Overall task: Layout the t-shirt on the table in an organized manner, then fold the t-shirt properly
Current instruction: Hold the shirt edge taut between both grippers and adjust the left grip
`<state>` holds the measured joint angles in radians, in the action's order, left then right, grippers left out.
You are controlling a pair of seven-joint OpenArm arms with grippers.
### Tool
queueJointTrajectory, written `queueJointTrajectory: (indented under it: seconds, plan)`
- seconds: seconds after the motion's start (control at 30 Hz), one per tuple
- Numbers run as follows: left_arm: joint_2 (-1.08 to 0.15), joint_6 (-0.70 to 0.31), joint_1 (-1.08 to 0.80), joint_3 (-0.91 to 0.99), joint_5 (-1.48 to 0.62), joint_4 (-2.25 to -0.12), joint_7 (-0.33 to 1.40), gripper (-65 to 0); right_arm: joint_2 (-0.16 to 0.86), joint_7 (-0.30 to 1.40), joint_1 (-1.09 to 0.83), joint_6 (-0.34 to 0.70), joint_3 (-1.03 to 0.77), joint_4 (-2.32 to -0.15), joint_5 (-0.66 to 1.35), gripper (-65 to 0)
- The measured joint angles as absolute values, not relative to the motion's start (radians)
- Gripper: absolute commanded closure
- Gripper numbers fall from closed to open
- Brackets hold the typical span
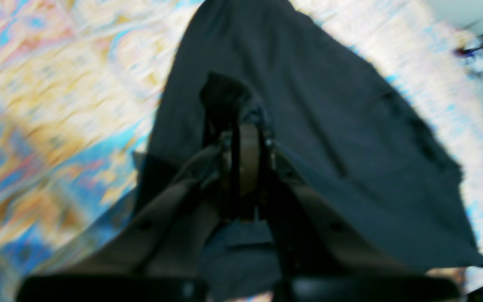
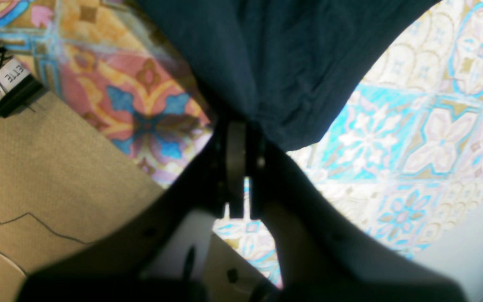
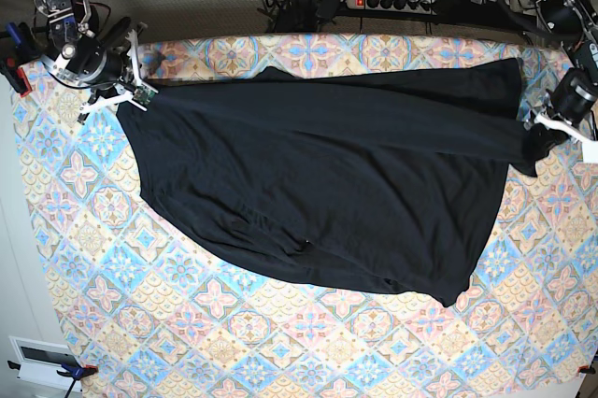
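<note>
Both grippers are clamped down on the shirt. In the left wrist view, the left gripper (image 1: pixel 245 126) has its jaws pinched tight on a bunched bit of the black t-shirt (image 1: pixel 308 126), with the cloth draping away from it in a wide sheet; that shot is pretty blurry. In the right wrist view, the right gripper (image 2: pixel 239 130) is clenched on the shirt's edge as well, fabric gathered right at the jaws and fanning out above.

From the base camera, the t-shirt (image 3: pixel 327 183) is spread wide across the far half of the table (image 3: pixel 215 323), stretched between the two grippers: the right gripper (image 3: pixel 131 94) near the table's far left corner, the left gripper (image 3: pixel 551 127) by the right edge. It's plain, thin, soft cloth with shallow wrinkles, and the near hem runs slanted. The table cover is a tile pattern of blue, pink, yellow and cream diamonds.
</note>
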<state>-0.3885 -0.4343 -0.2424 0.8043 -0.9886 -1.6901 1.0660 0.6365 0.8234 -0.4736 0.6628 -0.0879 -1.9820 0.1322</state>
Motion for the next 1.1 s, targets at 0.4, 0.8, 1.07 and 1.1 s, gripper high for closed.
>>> queueJointTrajectory:
  seconds: [0.4, 0.8, 1.07, 1.1]
  plan:
    - [-0.382, -0.437, -0.261, 0.801, -0.769, -1.554, 1.053, -0.5, 0.636, 0.823, -0.473, 0.662, -0.088, -1.982, 0.133, 0.0]
    - [-0.421, -0.435, -0.342, 0.724, -0.704, -1.531, 1.024, -17.9, 0.634, 0.824, -0.474, 0.663, -0.051, -1.982, 0.132, 0.0]
    - [-0.469, -0.437, -0.45, 0.727, -0.791, -1.538, 1.046, -25.8, 0.637, 0.823, -0.471, 0.659, -0.048, -1.982, 0.131, 0.0]
    - [-0.474, -0.436, -0.472, 0.73, -0.805, -1.538, 1.035, -25.8, 0.637, 0.825, -0.471, 0.659, -0.048, -1.982, 0.131, 0.0]
